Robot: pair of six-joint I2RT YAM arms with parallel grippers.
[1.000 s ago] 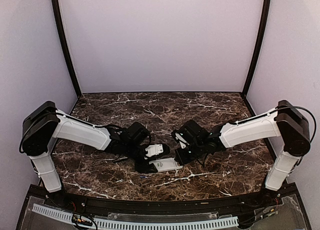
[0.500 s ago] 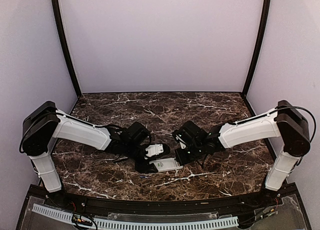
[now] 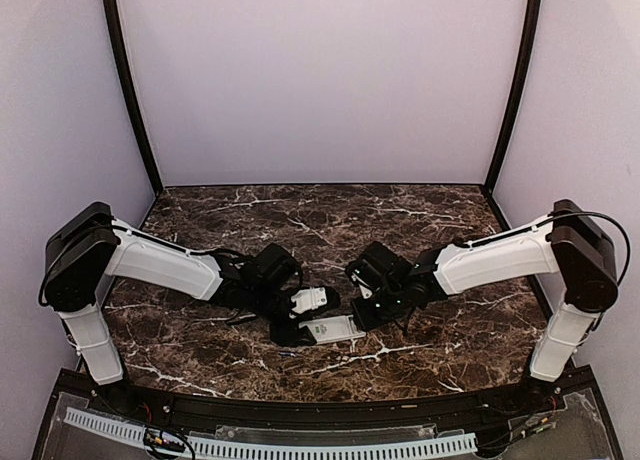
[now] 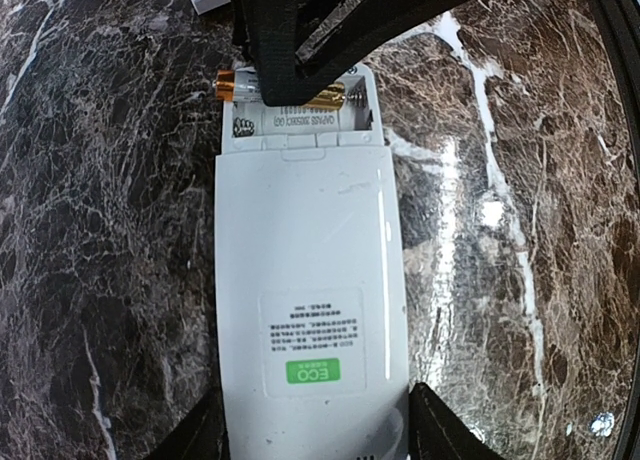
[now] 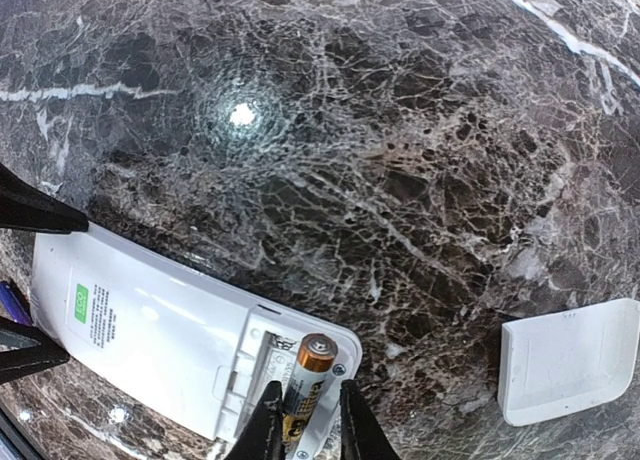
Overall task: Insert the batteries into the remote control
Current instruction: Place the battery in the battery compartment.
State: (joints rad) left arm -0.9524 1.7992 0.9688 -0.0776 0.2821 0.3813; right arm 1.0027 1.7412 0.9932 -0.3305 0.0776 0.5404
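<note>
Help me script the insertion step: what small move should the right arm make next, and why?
Probably slide the battery lengthwise, further into the open compartment. The right gripper pinches it across the bay, but its copper end pokes past the side edge of the remote control, so it isn't seated. The left gripper steadies the other end.

The battery in my right claw gleams glossy gold metal; the remote control is smooth white plastic; the table, polished marble-look.

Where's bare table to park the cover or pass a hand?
Free: table back half, from back wall to left arm and right arm; also front right, between remote control and right arm's base. Crowded: centre front, where left gripper, right gripper, battery and cover cluster.
</note>
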